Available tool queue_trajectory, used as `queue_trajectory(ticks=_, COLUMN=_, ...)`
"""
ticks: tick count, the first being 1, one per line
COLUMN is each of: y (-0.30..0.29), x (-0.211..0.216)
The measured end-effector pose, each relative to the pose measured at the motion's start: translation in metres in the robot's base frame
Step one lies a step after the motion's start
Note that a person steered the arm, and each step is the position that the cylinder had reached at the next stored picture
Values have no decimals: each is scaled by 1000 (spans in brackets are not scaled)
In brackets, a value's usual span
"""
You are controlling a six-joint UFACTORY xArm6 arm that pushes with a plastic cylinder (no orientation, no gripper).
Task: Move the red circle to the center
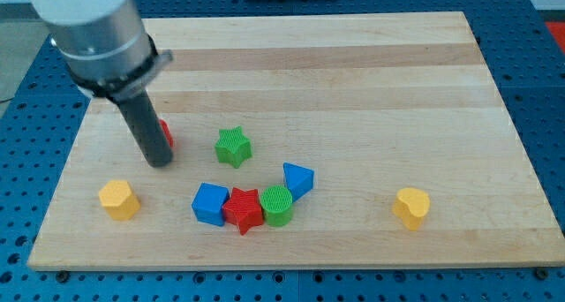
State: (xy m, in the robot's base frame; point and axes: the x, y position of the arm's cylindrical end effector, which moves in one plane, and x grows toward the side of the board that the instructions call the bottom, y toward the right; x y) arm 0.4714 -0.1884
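One camera view is showing the whole wooden board (353, 55), and my tip (161, 163) is resting near the view's left, with a sliver of the red circle (166, 132) peeking out from behind the rod on its right side. Most of that block is hidden by the rod, so its shape is barely readable. There are no fingers on this rig, only the bare rod, so nothing is being gripped; I am judging the tip to be touching or just beside the red circle, on its left and lower side. To do this push well, I am thinking the tip should be staying on the block's left side and driving toward the view's right, passing above the green star (233, 147). The cluster of blue cube (210, 204), red star (244, 210), green cylinder (277, 205) and blue triangle (298, 179) is sitting lower and is best avoided.
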Motion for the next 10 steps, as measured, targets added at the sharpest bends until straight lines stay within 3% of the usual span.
queue_trajectory(ticks=1, y=-11, x=-19)
queue_trajectory(ticks=2, y=-19, x=-4)
queue_trajectory(ticks=4, y=-40, x=-51)
queue_trajectory(ticks=6, y=45, x=-53)
queue_trajectory(ticks=8, y=-54, x=-65)
queue_trajectory(ticks=9, y=-35, x=-94)
queue_trajectory(ticks=10, y=26, x=-98)
